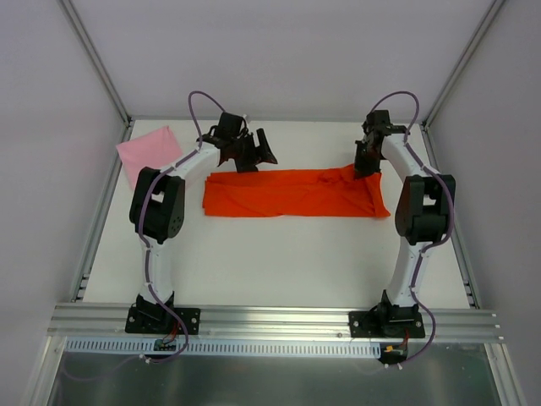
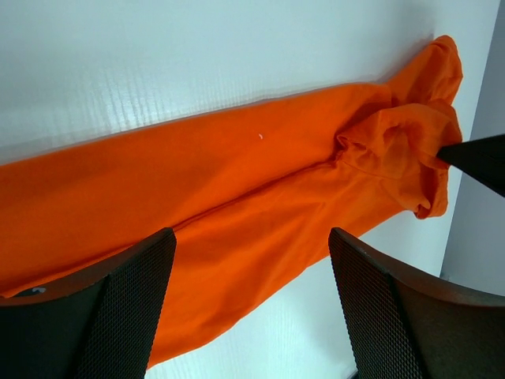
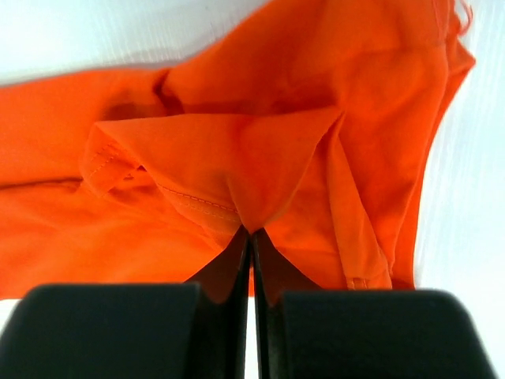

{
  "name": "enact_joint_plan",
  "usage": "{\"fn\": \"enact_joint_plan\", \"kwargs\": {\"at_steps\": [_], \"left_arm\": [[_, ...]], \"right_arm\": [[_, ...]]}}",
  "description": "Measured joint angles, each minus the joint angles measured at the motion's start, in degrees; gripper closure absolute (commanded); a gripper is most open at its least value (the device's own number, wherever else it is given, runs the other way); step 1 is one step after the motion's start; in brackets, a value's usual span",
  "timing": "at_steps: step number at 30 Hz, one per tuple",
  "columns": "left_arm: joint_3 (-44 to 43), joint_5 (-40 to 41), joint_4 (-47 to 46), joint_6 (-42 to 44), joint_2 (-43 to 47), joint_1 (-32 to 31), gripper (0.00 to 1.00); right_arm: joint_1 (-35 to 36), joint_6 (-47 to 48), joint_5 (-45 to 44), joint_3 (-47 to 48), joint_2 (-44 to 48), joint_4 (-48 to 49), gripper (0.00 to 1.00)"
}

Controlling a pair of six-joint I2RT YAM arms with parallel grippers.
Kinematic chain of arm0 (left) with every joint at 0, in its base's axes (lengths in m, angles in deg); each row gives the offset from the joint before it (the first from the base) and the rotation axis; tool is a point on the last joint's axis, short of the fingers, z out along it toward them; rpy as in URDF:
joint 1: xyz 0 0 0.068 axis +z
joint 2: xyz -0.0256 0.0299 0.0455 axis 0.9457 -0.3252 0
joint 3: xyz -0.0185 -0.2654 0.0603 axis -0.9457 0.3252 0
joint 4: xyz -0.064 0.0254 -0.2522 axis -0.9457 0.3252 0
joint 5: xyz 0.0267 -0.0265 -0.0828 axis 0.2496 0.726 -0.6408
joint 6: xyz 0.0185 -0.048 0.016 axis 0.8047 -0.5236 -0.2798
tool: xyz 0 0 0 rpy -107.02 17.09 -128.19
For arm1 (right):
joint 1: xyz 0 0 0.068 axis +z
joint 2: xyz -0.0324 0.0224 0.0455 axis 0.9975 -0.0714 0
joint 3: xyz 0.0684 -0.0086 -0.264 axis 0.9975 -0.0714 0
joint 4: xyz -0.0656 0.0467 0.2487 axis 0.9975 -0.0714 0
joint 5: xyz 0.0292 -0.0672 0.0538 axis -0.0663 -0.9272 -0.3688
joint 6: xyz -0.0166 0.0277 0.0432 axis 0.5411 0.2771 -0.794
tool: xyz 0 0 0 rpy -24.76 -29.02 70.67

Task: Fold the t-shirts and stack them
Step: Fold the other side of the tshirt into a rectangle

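The orange-red t-shirt (image 1: 287, 193) lies folded into a long band across the middle of the table. My left gripper (image 1: 254, 152) hovers open over the band's far left part; in the left wrist view its fingers (image 2: 134, 300) stand wide apart above the cloth (image 2: 237, 181), holding nothing. My right gripper (image 1: 365, 165) is at the bunched right end, shut on a pinched fold of the orange cloth (image 3: 260, 142), which rises to a peak at the fingertips (image 3: 251, 230). The pink t-shirt (image 1: 150, 152) sits as a small square at the far left corner.
White table (image 1: 279, 262) with metal rails along its left and right edges and grey walls around it. The dark tip of the right gripper (image 2: 481, 162) shows at the right edge of the left wrist view.
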Motion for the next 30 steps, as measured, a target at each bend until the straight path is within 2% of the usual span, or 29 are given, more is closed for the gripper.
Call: {"fn": "enact_joint_plan", "kwargs": {"at_steps": [8,12,21,30], "left_arm": [[-5.4,-1.8,-0.5,-1.9,-1.7,-1.5,0.20],[-10.5,-2.1,-2.0,-5.8,-5.1,-4.7,0.25],[-12.0,0.3,-9.7,-20.6,-11.3,-11.8,0.35],[-14.4,5.8,-16.0,-31.6,-16.8,-15.3,0.44]], "right_arm": [[0.0,-0.4,-1.0,-4.5,2.2,-0.9,0.99],[0.0,-0.4,-2.1,-4.1,2.2,-1.0,0.99],[-0.5,0.1,-2.5,8.7,-1.9,-0.3,0.99],[-1.3,1.2,-1.8,9.5,-4.1,0.4,0.99]]}}
